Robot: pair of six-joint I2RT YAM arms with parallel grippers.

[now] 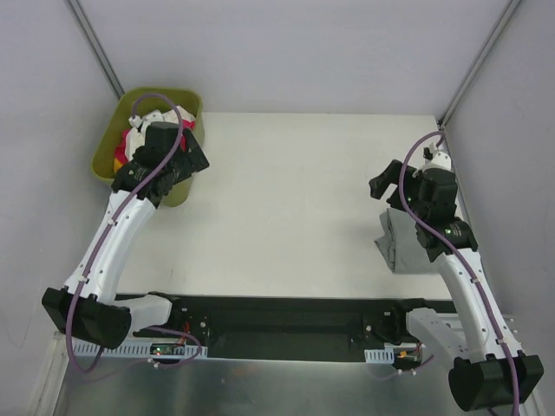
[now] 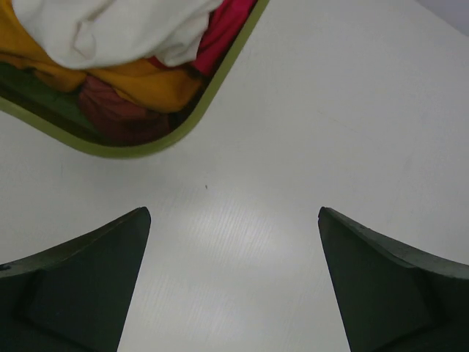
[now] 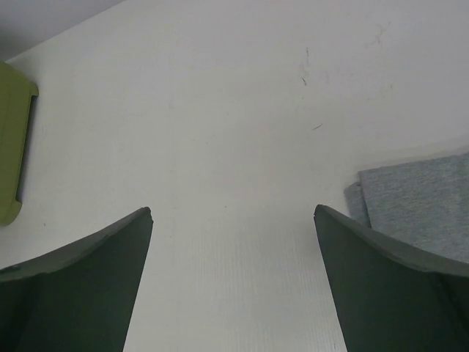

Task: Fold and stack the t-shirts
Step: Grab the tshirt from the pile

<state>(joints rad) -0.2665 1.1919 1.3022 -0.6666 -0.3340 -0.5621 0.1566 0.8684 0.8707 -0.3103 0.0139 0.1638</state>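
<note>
The left claw hangs with its fingers spread wide apart and nothing between them, just off the rounded corner of the olive-green tub, over the bare white surface; the tub stands at the far left corner of the surface. Inside it the shirts lie heaped: a cream-white shirt on top, a yellow shirt under it, a dark red shirt low in the corner, and a bright pink shirt against the tub wall. The right claw is likewise spread wide and grips nothing, poised above the surface on the right side; a grey shirt lies flat in a layered fold near the right edge of the surface, just beside the claw's right finger in the wrist view and partly hidden under the right arm from above; the two claws are well apart.
</note>
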